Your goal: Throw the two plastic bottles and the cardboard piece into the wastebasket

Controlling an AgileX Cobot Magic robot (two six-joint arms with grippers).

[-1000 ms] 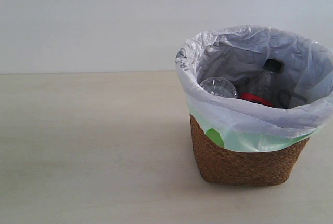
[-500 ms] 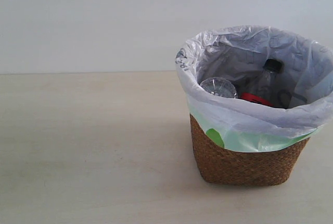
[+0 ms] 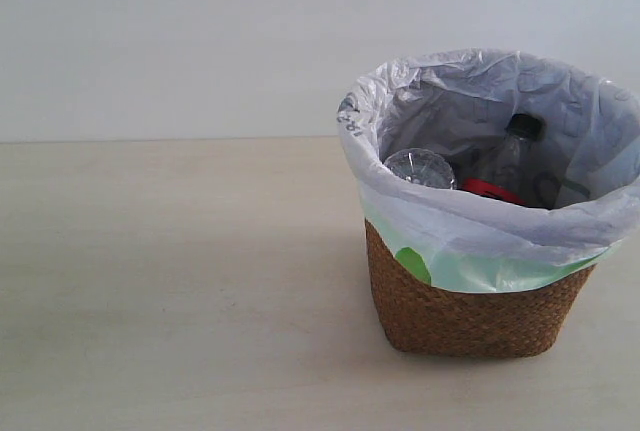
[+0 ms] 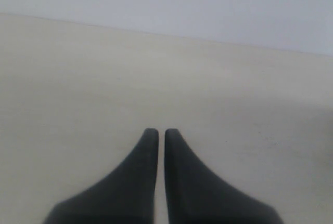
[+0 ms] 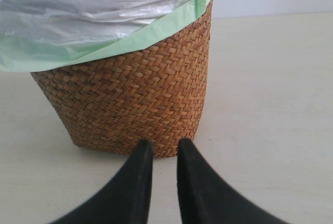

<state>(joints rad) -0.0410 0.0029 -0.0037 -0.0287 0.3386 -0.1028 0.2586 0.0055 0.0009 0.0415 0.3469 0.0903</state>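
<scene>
The wastebasket (image 3: 470,316) stands on the table at the right, lined with a white-grey bag folded over its rim. Inside it, the wider bottle (image 3: 505,166) stands upright with its black cap and red label showing. Beside it lies a clear bottle (image 3: 420,166) with its round base up; its cap is hidden. The cardboard piece is not visible. Neither gripper shows in the exterior view. My left gripper (image 4: 157,132) is shut over bare table. My right gripper (image 5: 165,143) is low by the wastebasket (image 5: 130,99), fingers nearly together with nothing between them.
A pale wooden table (image 3: 170,281) runs up to a plain light wall. The bag's green hem (image 5: 104,44) hangs over the wicker wall.
</scene>
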